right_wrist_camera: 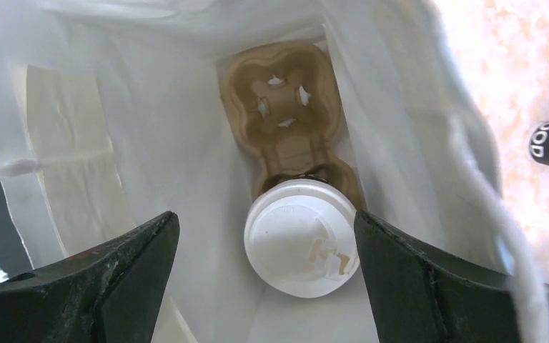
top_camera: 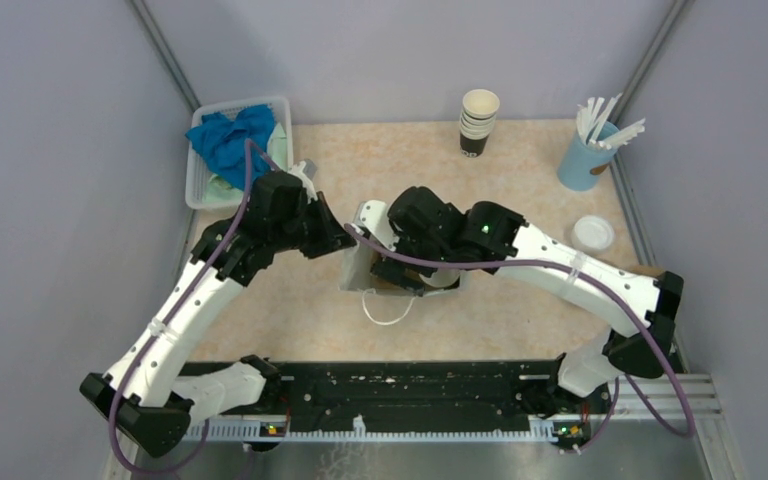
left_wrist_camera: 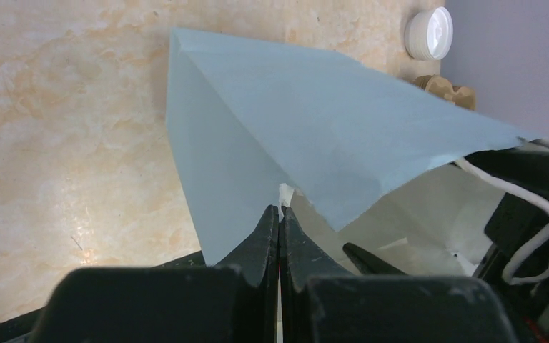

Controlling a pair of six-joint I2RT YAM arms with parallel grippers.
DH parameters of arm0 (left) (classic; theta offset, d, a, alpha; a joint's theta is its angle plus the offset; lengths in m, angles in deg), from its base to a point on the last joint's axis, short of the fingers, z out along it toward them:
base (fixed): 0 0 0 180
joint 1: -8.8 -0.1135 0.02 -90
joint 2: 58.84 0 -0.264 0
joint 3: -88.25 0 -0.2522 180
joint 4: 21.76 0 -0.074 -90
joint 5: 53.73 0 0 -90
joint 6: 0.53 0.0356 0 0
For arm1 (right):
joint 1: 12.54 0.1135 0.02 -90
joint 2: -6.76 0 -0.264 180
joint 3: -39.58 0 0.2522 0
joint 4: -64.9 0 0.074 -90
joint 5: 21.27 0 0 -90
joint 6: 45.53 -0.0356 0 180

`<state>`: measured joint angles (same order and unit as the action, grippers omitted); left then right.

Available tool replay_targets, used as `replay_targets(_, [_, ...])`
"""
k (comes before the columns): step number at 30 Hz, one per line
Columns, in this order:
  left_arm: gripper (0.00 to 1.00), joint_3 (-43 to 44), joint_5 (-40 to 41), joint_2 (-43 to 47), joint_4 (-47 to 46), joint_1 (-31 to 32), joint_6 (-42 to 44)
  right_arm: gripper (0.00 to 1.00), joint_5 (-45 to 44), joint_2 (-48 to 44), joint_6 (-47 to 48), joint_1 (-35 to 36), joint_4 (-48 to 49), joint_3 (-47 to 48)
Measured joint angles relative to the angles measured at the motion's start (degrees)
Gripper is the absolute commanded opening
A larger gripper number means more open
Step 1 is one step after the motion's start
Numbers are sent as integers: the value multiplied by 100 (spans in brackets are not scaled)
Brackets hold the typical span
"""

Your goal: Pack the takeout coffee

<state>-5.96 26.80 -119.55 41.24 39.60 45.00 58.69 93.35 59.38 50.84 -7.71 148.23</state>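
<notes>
Looking down past my right pincer (right_wrist_camera: 266,223), I see its fingers spread wide, gripping nothing, inside the white paper bag (right_wrist_camera: 150,121). Just below them the coffee (right_wrist_camera: 300,246) stands upright and capped, seated in the near pocket of the cardboard carrier (right_wrist_camera: 282,107) on the bag's floor; the far pocket is vacant. My left pincer (left_wrist_camera: 279,218) is pinched tight on the bag's rim, I judge to hold the mouth wide and steady the bag for the other arm.
</notes>
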Motion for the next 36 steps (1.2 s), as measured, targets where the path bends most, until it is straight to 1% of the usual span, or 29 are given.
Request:
replay_targets(3, [0,142,-42,-175,-42,0,-2,88,240,-22,-46,0,184,-249])
replay_targets(6, [0,186,-109,-247,-129,0,-4,84,485,-15,-81,0,334,-501])
replay_targets(11, [0,195,-138,-256,-166,0,-48,81,769,17,-129,0,369,-533])
replay_targets(13, [0,201,-114,-256,-157,0,-63,81,831,17,-149,0,339,-516])
replay_targets(19, [0,225,122,-256,-92,0,-111,90,1259,15,-157,0,33,-85])
replay_targets(21, [0,227,168,-256,-92,0,-129,91,1460,-2,-153,0,-7,4])
replay_targets(23, [0,254,186,-256,-94,0,-133,88,1644,-20,-151,-4,-81,7])
replay_targets(26, [0,310,199,-256,-94,2,-131,81,1952,-20,-151,-79,-212,7])
replay_targets(28, [0,341,227,-256,-96,2,-131,75,2258,-22,-153,-177,-282,7])
replay_targets(30, [0,367,260,-256,-96,2,-129,72,2618,-24,-149,-319,-376,7])
replay_targets(32, [0,393,289,-256,-94,2,-127,72,2949,-28,-144,-470,-490,11])
replay_targets(35, [0,413,299,-256,-96,2,-125,77,3397,-28,-142,-713,-741,66])
replay_targets(36, [0,417,310,-256,-96,2,-122,78,3486,-28,-142,-774,-831,114])
